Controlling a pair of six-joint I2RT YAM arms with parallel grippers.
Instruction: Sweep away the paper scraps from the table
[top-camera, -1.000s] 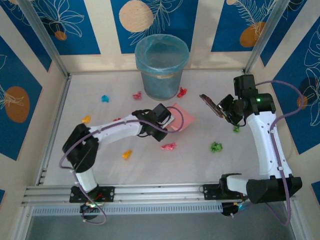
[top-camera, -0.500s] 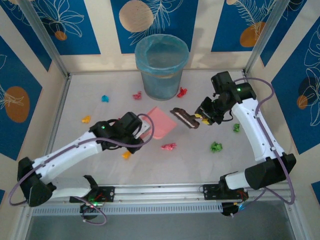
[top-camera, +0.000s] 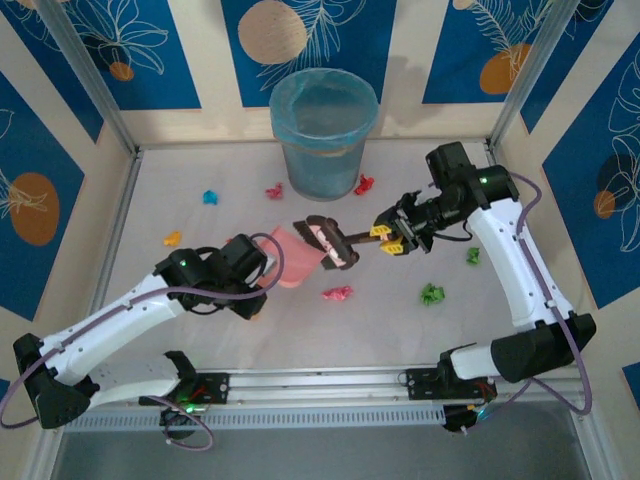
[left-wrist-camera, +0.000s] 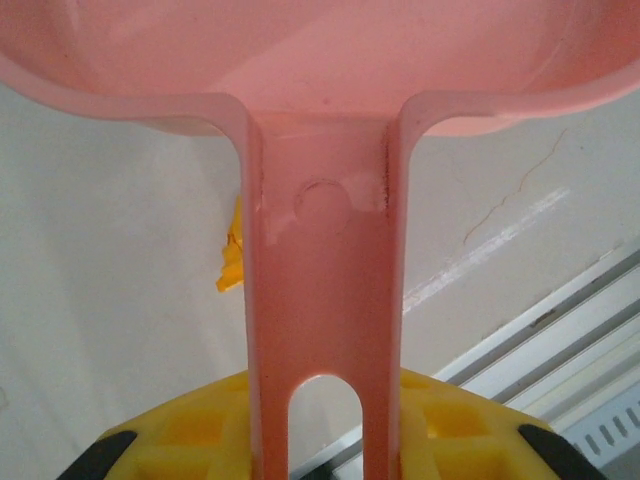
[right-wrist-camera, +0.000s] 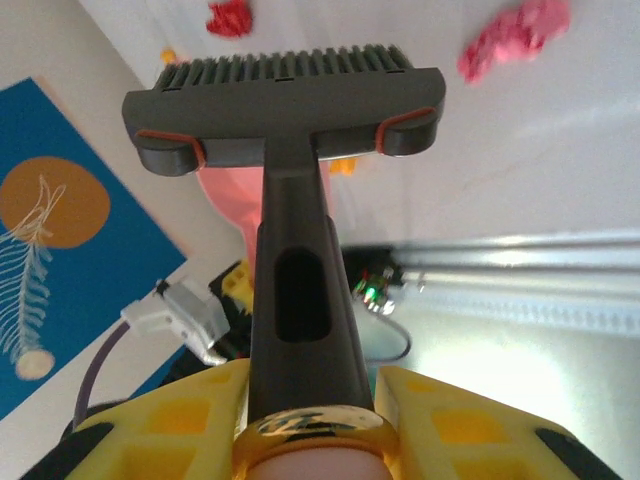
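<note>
Left end effector (top-camera: 248, 268) is clamped on the handle of the pink dustpan (top-camera: 292, 262), roughly over the middle of the worktop (top-camera: 400, 335). In the left wrist view its yellow fingers (left-wrist-camera: 190, 445) squeeze the handle from both sides, and an orange scrap (left-wrist-camera: 231, 265) pokes out just left of the handle on the white surface.

Right end effector (top-camera: 397, 238) is closed tight around the handle of a dark brush (top-camera: 325, 238). The bristle head sits right at the dustpan's open lip. Touching or just beside it, I honestly can't tell.

The paper scraps are all over the place; I count 7 from the top view:
- a blue one (top-camera: 210, 197) and a red one (top-camera: 274, 190) near the far edge, left of the bin (top-camera: 322, 130)
- another red wad (top-camera: 364, 184) just right of the bin
- an orange wad (top-camera: 172, 238) toward the left edge
- a pink one (top-camera: 338, 293) just on the near side of the dustpan
- 2 green ones (top-camera: 432, 293) toward the right edge, one of them (top-camera: 473, 256) beside the right arm
</note>
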